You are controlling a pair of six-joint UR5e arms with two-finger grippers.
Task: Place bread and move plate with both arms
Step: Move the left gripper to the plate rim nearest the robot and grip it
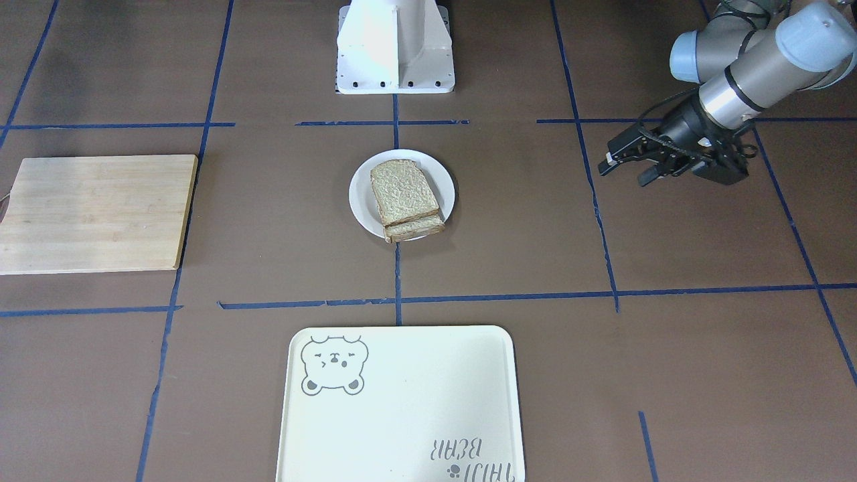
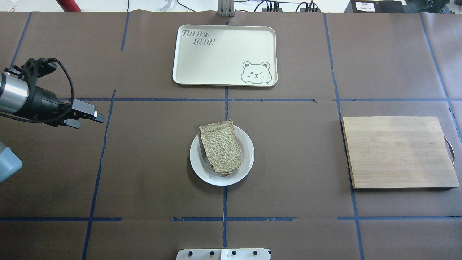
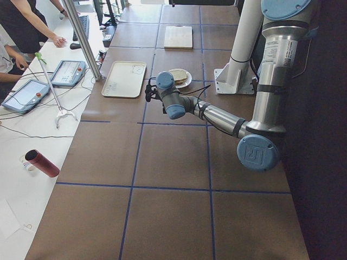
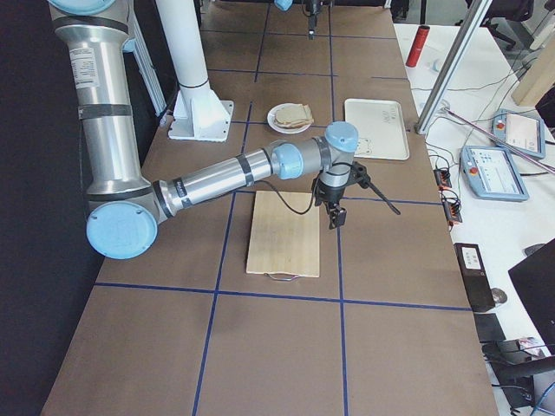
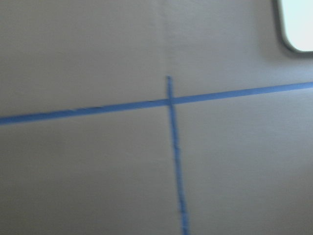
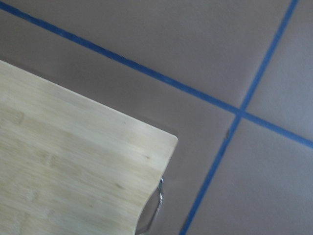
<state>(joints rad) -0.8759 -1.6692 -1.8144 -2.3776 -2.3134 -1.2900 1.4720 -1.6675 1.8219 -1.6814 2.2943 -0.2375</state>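
Tan speckled wholemeal bread slice (image 2: 221,151): on small round white plate (image 2: 248,159), mid-surface, overhanging the rim toward the far edge.
Left black 2-finger gripper (image 2: 89,122): fingers apart, empty, near the left edge.
Right gripper (image 4: 334,217): fingers apart, empty.
Risk: a tilted lift could slide the overhanging bread off.
Only the exterior right view shows the right gripper, near the pale wooden board (image 4: 284,234).

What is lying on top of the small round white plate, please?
A tan, speckled wholemeal bread slice with brown crust lies on the plate, stacked over a second slice whose edge peeks out. Anything between them is hidden.
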